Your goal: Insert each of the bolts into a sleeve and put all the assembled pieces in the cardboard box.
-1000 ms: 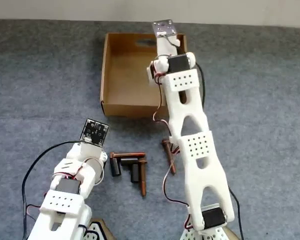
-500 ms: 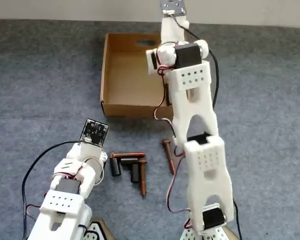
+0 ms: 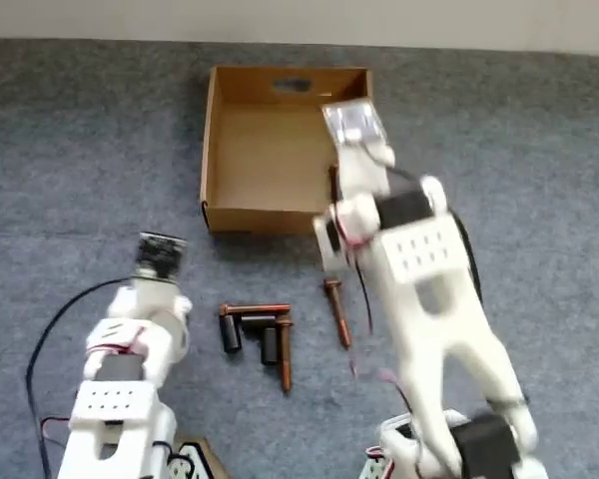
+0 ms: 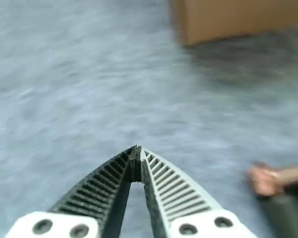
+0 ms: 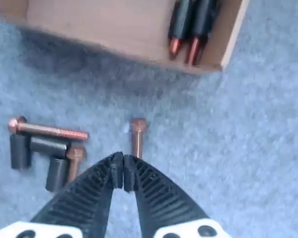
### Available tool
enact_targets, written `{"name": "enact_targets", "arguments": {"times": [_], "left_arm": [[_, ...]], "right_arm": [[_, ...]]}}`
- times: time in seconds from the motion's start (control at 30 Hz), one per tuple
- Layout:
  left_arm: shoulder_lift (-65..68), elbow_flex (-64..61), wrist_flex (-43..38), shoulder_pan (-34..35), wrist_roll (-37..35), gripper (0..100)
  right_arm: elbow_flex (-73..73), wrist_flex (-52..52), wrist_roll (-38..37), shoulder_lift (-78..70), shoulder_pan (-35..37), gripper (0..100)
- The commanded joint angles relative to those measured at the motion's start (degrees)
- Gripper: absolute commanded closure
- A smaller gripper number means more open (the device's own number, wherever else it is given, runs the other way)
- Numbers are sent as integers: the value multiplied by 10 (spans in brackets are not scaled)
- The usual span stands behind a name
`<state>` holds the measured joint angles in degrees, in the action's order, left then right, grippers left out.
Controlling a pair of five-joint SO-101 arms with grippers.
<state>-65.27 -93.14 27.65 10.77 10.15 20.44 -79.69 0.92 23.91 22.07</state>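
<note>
Right tool [image 5: 123, 163] pulled back from cardboard box [image 3: 212, 150], closed, tips by loose bolt [image 5: 137, 136]

Cardboard box [image 3: 265, 160]: brown paperboard, matt, raw-cut edges.
Table cover [image 3: 100, 140]: grey cloth, short rough pile.
Bolt [image 3: 336, 312] at 5 o'clock of the box: copper-toned metal, dull sheen, threaded shank.
Sleeves [image 3: 230, 334]: black, matt, smooth.
Assembled pieces [image 5: 191, 22] in the box: same black over copper.
Right gripper [image 5: 123, 163] and left gripper [image 4: 135, 156]: black ribbed plastic on smooth white plastic mounts.
</note>
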Motion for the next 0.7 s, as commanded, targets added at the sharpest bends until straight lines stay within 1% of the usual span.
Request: {"name": "enact_targets", "arguments": {"times": [0.0, 0.1, 0.23, 0.27, 0.37, 0.43, 0.5, 0.67], "left_arm": [[-6, 50, 29, 53, 1, 990], [-6, 57, 26, 87, 0, 990], [-6, 73, 28, 145, -2, 990], [-6, 77, 27, 167, -14, 990], [-6, 87, 27, 228, -107, 990], [-6, 90, 26, 258, -156, 990], [-6, 94, 26, 274, -178, 990], [-6, 95, 26, 276, -178, 990]], "right_arm": [[124, 40, -6, 98, 12, 928], [180, 57, -6, 111, 59, 860], [231, 109, -2, 88, 149, 858], [238, 124, -1, 80, 168, 858], [244, 164, -1, 52, 211, 858], [244, 185, -1, 36, 233, 858], [244, 198, -1, 22, 254, 858], [247, 223, -1, -13, 306, 858]]}}
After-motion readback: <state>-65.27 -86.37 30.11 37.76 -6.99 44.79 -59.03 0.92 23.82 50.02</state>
